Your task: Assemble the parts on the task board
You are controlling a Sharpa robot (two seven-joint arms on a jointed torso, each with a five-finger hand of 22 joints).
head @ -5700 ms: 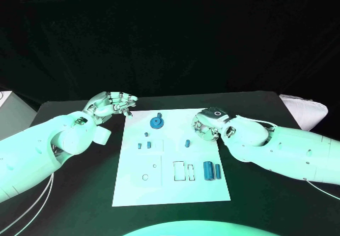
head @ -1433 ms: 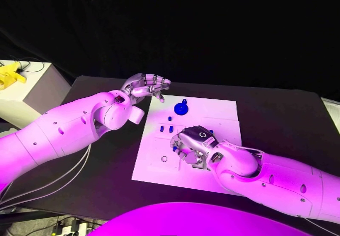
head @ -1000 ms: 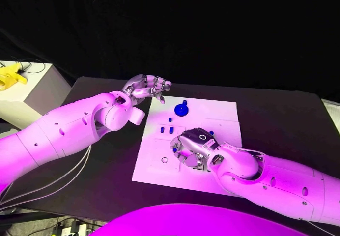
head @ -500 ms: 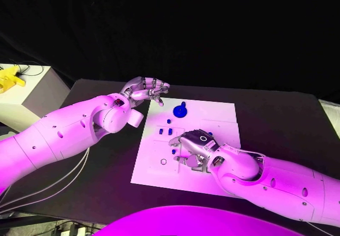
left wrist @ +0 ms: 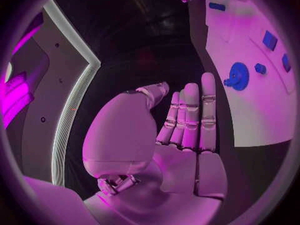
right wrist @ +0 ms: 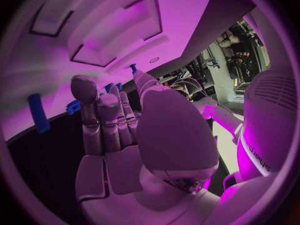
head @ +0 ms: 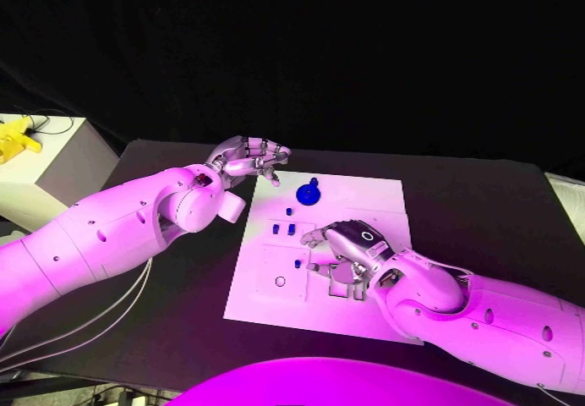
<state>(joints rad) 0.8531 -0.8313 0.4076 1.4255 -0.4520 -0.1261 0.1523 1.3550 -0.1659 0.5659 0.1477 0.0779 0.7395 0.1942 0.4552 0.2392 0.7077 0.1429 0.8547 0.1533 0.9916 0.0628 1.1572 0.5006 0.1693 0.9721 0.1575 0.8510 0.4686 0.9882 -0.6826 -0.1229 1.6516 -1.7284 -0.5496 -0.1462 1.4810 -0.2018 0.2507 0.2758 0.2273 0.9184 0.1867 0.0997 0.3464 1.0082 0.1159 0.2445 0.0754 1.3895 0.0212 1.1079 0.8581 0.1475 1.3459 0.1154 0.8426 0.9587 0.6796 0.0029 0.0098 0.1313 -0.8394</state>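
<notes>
— What's the surface like, and the room round it?

— A black table (head: 488,211) with a black curtain behind it. Off its far left corner stands a white cabinet (head: 43,169) with something yellow (head: 15,135) on top. The white task board (head: 366,199) lies in the middle of the table, long side running away from the robot.

— Any writing or labels?

— None I can read. Only thin outlined rectangles and a small ring (head: 281,282) on the board.

— How many parts can you count?

— In the head view, one blue gear (head: 309,194) near the board's far edge, one small blue peg (head: 290,211) just beside it, and a pair of small blue blocks (head: 283,228) side by side nearer the robot. The left wrist view shows another blue piece (left wrist: 217,6) further down the board. Another small blue peg shows just left of the right thumb.

— And the hands?

— The left hand (head: 248,159) hovers off the board's far left corner, over bare table; its fingers (left wrist: 190,115) lie straight and pressed together, with nothing in them. The right hand (head: 345,252) is down over the middle of the board, fingers pointing left. Its fingers (right wrist: 106,117) are curled in, and the right wrist view shows blue close against the fingertips, but I cannot tell whether it pinches a part or only hovers above one.
</notes>
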